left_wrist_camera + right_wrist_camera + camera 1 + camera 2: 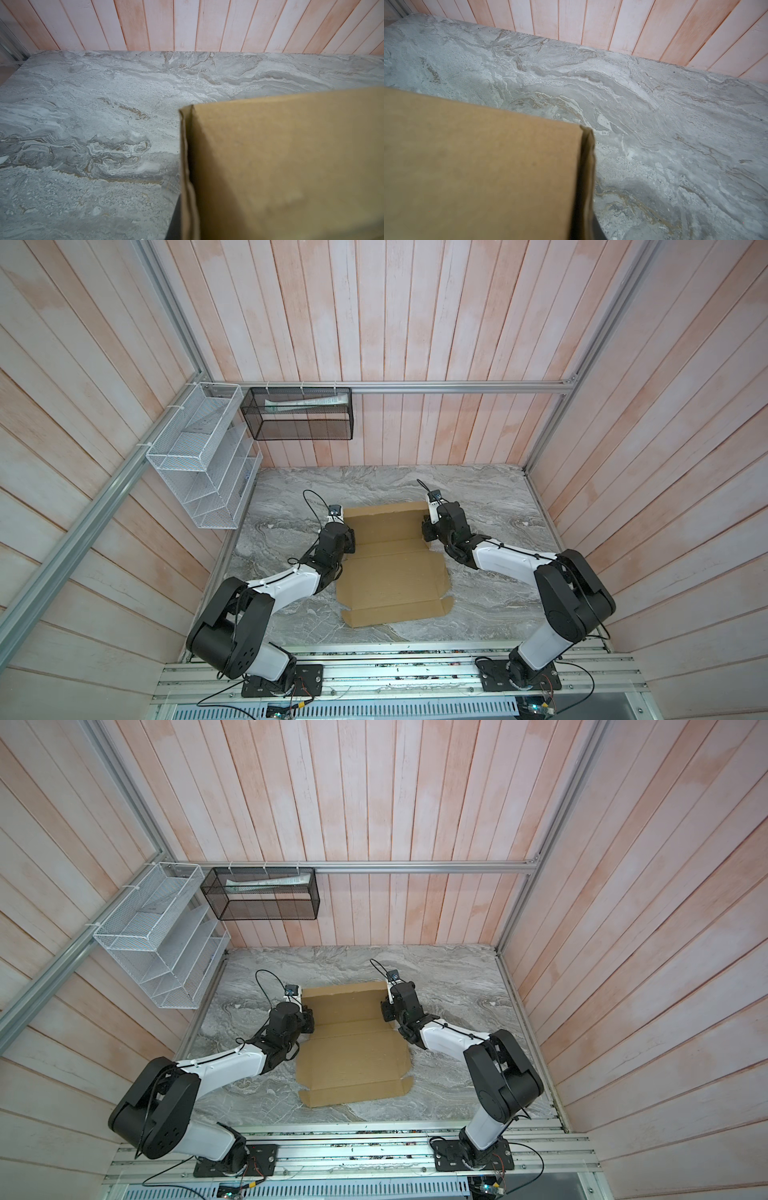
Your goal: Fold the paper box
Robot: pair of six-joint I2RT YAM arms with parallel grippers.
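The paper box point(390, 572) point(353, 1052) is a tan cardboard sheet lying mid-table in both top views, with its near flaps flat. Its far panel is tipped up between the two arms. My left gripper point(349, 541) is at that panel's left edge and my right gripper point(427, 531) at its right edge. The left wrist view shows the cardboard point(280, 166) with a doubled side flap, and one dark finger point(173, 224) lies against the flap's outside. In the right wrist view the cardboard point(477, 166) shows the same, with a dark finger point(597, 230) outside its flap. Both inner fingers are hidden.
The grey marble table point(490, 506) is boxed in by pink plank walls. On the left wall hangs a white wire rack point(203, 456) and on the far wall a black mesh basket point(299, 414) with papers in it. An aluminium rail point(395, 672) carrying both arm bases runs along the front edge.
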